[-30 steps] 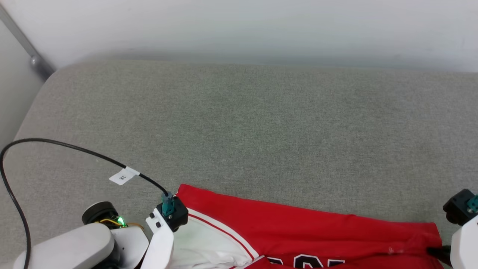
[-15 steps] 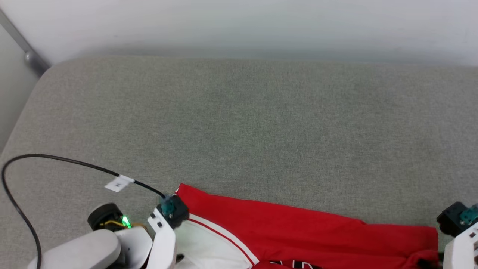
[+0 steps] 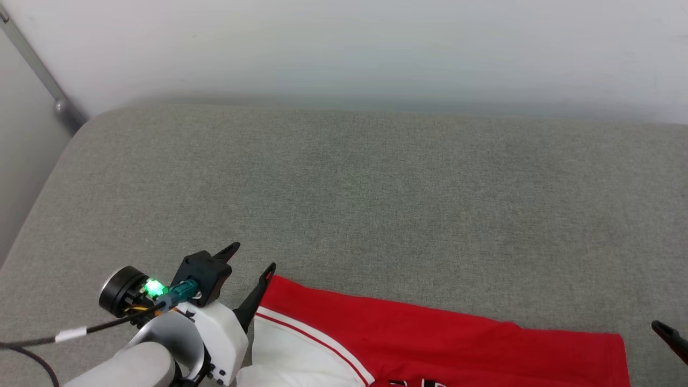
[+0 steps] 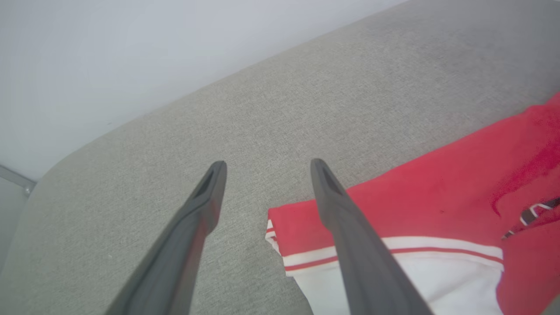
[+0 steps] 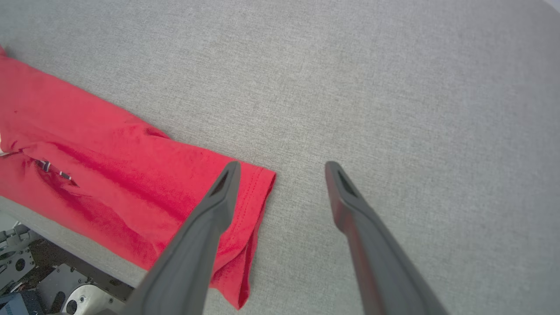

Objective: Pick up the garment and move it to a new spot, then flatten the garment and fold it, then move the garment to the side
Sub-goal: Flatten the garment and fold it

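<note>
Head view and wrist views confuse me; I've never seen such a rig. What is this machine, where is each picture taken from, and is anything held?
It is a two-armed robot. One picture looks down from its head; two look along each wrist's pair of dark fingers. A red and white shirt lies on a grey padded surface. The left gripper is at one end of it, the right gripper at the other; both are open and hold nothing.

L hand (image 3: pixel 253 258) at 7 o'clock in head view, white forearm below it, fingers (image 3: pixel 258 293) spread wide, aiming approx 1 o'clock. R hand (image 5: pixel 283 166) spread wide too.
</note>
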{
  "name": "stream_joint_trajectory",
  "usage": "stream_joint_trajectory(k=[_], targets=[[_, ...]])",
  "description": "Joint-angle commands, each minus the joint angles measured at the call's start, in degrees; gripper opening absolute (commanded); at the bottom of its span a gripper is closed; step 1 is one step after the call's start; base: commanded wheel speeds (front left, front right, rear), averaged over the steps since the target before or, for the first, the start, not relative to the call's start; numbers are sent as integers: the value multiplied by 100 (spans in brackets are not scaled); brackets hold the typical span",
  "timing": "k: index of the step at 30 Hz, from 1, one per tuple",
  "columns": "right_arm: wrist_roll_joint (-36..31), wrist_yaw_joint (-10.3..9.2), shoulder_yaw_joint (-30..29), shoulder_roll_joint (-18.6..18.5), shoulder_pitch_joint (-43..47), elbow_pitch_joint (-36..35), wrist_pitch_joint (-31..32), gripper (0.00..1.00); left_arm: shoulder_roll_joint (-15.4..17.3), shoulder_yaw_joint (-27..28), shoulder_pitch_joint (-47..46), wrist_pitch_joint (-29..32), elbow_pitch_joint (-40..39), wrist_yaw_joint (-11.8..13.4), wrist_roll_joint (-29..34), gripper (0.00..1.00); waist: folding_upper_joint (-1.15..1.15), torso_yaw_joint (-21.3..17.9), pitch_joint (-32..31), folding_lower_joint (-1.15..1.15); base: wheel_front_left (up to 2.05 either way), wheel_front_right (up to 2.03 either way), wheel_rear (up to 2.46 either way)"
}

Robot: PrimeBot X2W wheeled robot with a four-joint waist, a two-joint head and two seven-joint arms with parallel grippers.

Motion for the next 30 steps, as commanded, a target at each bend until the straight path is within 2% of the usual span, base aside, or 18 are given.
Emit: stream_joint_trajectory(k=[1,6,7,11,14,24,30], targets=[[18,-3,-319,252,325,50,-64,100,-110,153,233,-463,81,350,91,100,0,11,54,0,0,0,0],[40,-3,-756,780,825,204,11,100,-421,513,594,-1381,315,1020,137,100,0,63,167,0,0,0,0],[40,-3,-756,780,825,204,11,100,-421,513,594,-1381,315,1020,137,100,0,63,167,0,0,0,0],[61,-4,-774,1180,972,334,130,100,-669,832,795,-1689,479,1412,272,100,0,135,271,0,0,0,0],[84,-3,-692,1433,950,462,226,100,-836,1135,935,-1748,540,1583,510,100,0,192,349,0,0,0,0],[194,-1,-18,1880,794,943,518,100,-1566,2454,1859,-1754,341,1593,1683,100,0,328,478,0,0,0,0],[279,9,421,1938,671,1054,516,100,-2110,3205,2440,-1749,290,1344,2340,100,0,318,472,0,0,0,0]])
